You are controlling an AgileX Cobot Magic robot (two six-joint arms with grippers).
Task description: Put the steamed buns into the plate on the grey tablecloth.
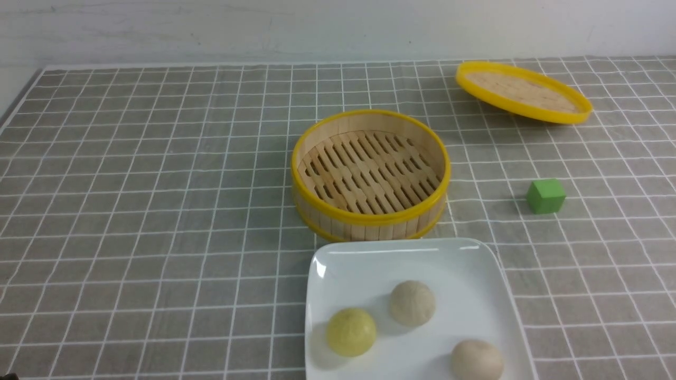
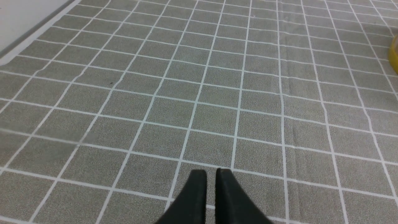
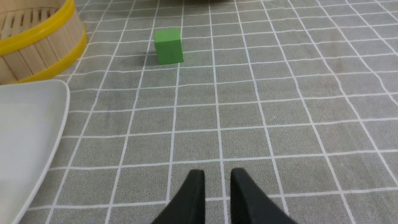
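- Where the grey tablecloth point(image 1: 158, 211) runs from 9 to 11 o'clock of the steamer basket point(image 1: 371, 174), it lies bare up to its white far edge and left border.
- Plate point(image 1: 343, 264) sits at 6 o'clock of the basket, its far rim just beside the basket wall; near side cut off by the frame.
- Three steamed buns on the plate, apart from each other: yellow bun point(image 1: 351, 331), pale bun point(image 1: 412, 302), second pale bun point(image 1: 476, 360).
- Basket holds nothing.
- Lid point(image 1: 523, 92) at 2 o'clock of the basket, tilted; green cube point(image 1: 546, 196) at 3 o'clock, well apart.
- Left tool point(image 2: 211, 175): narrow slit, holding nothing, over bare cloth.
- Right tool point(image 3: 217, 175): small gap, holding nothing; cube ahead.
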